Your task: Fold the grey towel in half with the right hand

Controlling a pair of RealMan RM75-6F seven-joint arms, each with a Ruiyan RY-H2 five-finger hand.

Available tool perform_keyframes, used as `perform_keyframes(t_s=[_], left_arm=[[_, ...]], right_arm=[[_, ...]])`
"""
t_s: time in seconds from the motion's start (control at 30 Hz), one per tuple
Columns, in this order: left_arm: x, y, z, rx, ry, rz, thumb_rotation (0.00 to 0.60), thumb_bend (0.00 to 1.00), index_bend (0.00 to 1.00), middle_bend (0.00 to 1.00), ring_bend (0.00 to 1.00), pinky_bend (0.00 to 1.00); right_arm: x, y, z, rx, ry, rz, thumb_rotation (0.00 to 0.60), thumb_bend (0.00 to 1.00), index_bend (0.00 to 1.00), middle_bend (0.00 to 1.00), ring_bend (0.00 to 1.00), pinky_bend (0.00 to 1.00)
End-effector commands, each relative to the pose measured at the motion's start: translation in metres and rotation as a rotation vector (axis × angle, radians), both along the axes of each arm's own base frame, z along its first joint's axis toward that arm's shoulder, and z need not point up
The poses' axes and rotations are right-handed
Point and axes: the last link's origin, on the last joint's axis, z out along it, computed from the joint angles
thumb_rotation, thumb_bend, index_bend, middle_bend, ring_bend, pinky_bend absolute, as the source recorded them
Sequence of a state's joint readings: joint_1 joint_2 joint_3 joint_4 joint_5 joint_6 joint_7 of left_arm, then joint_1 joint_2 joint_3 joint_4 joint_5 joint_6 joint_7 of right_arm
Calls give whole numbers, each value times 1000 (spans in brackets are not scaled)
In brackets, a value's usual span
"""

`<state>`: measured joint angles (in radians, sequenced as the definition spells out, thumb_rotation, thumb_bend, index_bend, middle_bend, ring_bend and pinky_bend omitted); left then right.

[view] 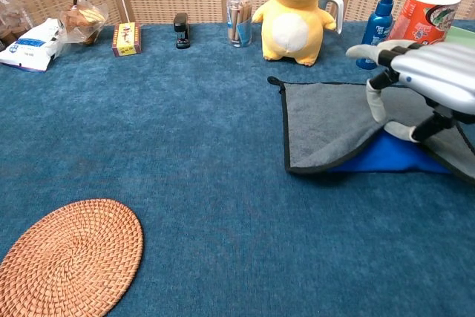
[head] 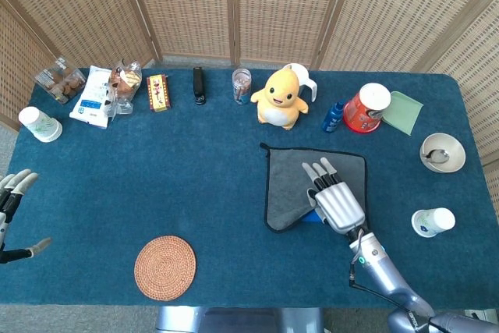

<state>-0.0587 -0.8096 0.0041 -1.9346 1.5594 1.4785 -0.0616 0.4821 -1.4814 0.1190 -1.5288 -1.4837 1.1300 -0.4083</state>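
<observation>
The right hand point(head: 337, 202) covers the near right part of the grey towel point(head: 295, 181), so the lifted edge itself is partly hidden in the head view. In the chest view the right hand point(view: 427, 79) runs off the frame's right edge, and the towel point(view: 326, 120) is cut off there too. The towel's near edge is raised off the counter point(head: 195, 185), baring its blue underside point(view: 386, 157). A thumb curls under the raised cloth and a finger over it, pinching it, while the other fingers point(head: 320, 171) stretch flat toward 12 o'clock, palm down.

The towel lies right of centre, at 6 o'clock from the yellow plush toy point(head: 278, 97).

The left hand point(head: 14, 193) shows only at the frame's left edge, fingers spread, grasping nothing visible.
</observation>
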Motion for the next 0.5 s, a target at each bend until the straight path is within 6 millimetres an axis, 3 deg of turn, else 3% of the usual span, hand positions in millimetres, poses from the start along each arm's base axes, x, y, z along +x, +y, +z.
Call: perform_keyframes(t_s=[0.03,0.5], left_arm=[[0,0,0,-1,-1,0,600,0,0,0,0,0],[-1,1,0,-11,-5,4,600,0,0,0,0,0]], right_arm=[[6,-8,0,-7,3,-6,600,423,626,0,0,94],[13,-45,0,-35,42,-72,600,447,629,0,0,114]])
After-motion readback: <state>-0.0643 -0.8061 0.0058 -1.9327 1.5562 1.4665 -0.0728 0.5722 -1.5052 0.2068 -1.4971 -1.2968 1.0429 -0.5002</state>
